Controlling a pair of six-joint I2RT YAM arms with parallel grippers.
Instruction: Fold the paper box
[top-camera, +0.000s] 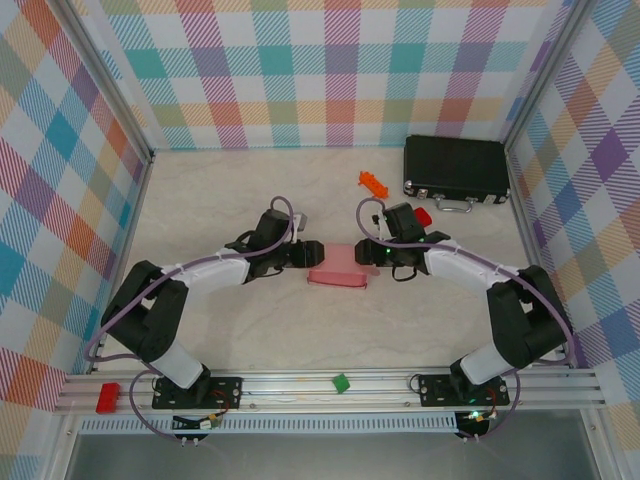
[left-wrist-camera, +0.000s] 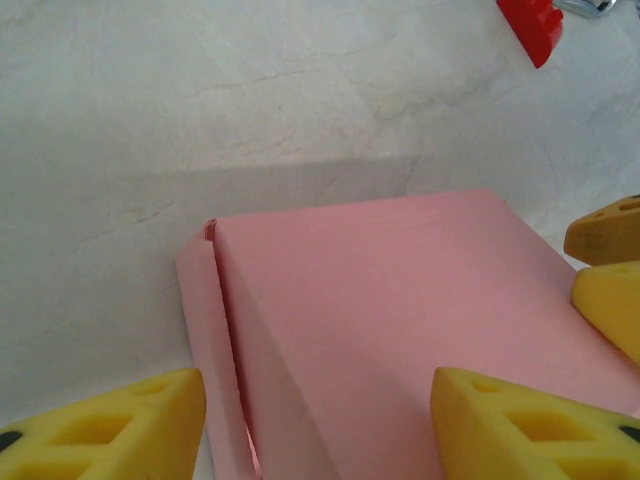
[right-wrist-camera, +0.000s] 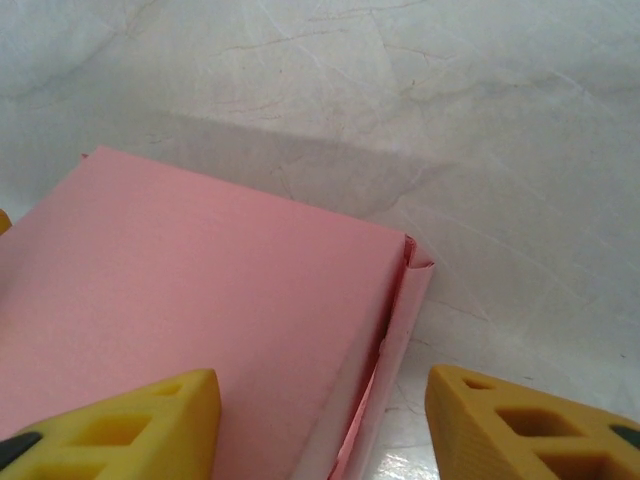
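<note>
Though it stands folded nearly shut at the middle of the table (top-camera: 250, 330), the paper box (top-camera: 338, 270) shows one side flap loose. The left gripper (top-camera: 317, 255) at its left end and the right gripper (top-camera: 363, 257) at its right end straddle that edge, jaws spread.

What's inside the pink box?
The box is folded nearly shut, so its inside is covered. Only a thin slit beside the flap shows, and nothing can be made out in it.

Matt paper box (left-wrist-camera: 400, 330) on smooth, marbled table (left-wrist-camera: 250, 90).
</note>
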